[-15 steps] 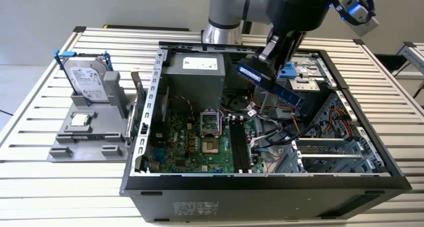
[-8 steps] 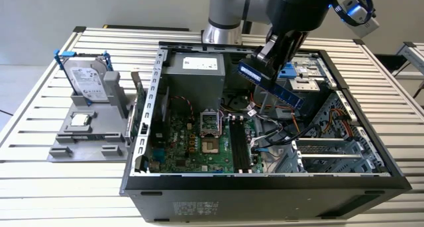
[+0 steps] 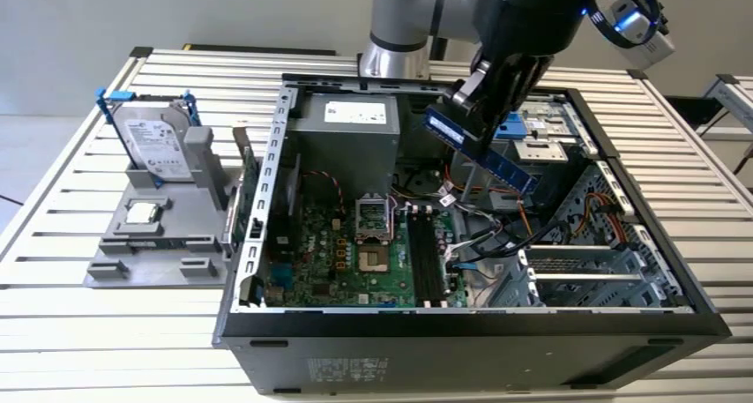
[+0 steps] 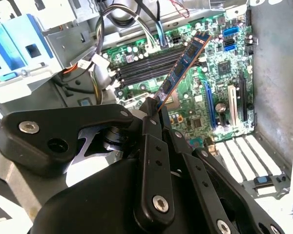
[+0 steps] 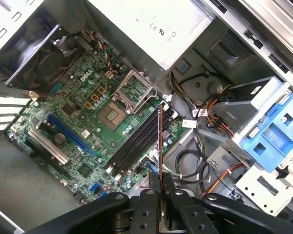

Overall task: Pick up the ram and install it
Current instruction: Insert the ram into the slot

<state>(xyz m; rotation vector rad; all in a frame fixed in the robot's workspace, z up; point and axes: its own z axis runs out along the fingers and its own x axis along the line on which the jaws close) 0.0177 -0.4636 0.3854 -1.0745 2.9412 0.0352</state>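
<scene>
One ram [image 3: 492, 159] — clamped between the two closed fingers [image 5: 147, 217] — hangs tilted over one open computer case [image 3: 471, 341].

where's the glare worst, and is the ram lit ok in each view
First wrist view: power supply blown out white, ram seen edge-on, evenly lit. Second wrist view: drive cage glares, the claw is a dark mass in front, ram well lit. Exterior view: soft even light, no hard shadows.
</scene>
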